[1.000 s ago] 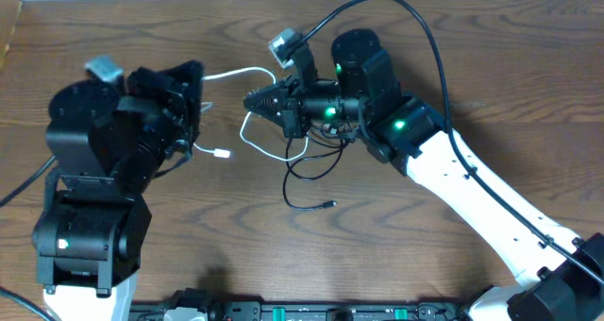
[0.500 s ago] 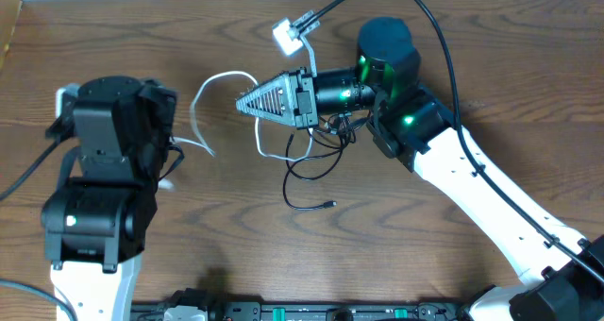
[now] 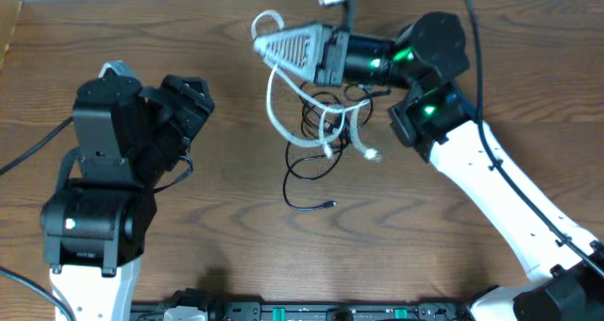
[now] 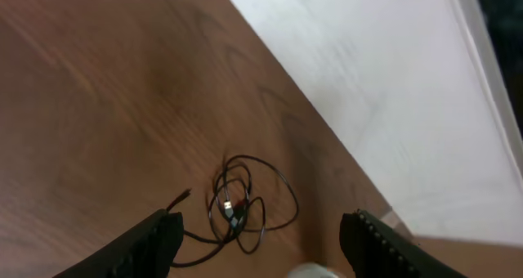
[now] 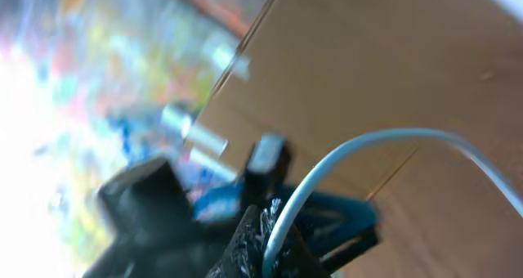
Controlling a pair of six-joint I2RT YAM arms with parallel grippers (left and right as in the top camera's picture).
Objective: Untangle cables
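While the right claw [image 3: 267, 40] pinches the white cable [image 3: 271, 102] at upper centre, loops dangling | black cables [image 4: 231, 206] knotted on the table [image 3: 217, 227] beneath, mid-frame | left claw [image 4: 261, 244] spread wide, empty, left of centre | white loops hang clear above the knot, so pulling shouldn't drag the whole bundle or tighten it.

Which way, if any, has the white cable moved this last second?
Yes. Overhead, the white cable went right and toward the far edge, carried by the right gripper; the black cable's loose plug stayed put.
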